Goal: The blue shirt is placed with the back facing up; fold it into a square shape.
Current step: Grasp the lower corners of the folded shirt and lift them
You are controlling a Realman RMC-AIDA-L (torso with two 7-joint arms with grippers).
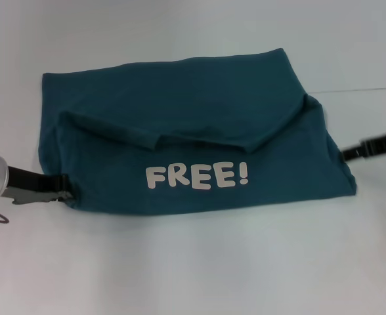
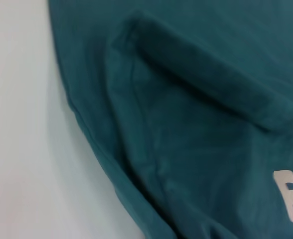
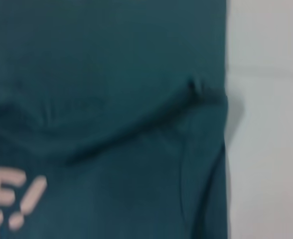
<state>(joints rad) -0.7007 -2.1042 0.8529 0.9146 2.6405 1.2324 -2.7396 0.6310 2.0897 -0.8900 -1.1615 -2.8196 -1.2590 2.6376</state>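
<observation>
Evidently soft and limp, the blue shirt (image 1: 199,141) (printed "FREE!") is best pinched at near corners; the left end-effector is nearly closed; the right one's closure cannot be told.

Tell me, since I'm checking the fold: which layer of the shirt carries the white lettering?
The near, upper layer of the blue shirt, folded over toward the back; it shows "FREE!". The far layer beneath is plain.
</observation>
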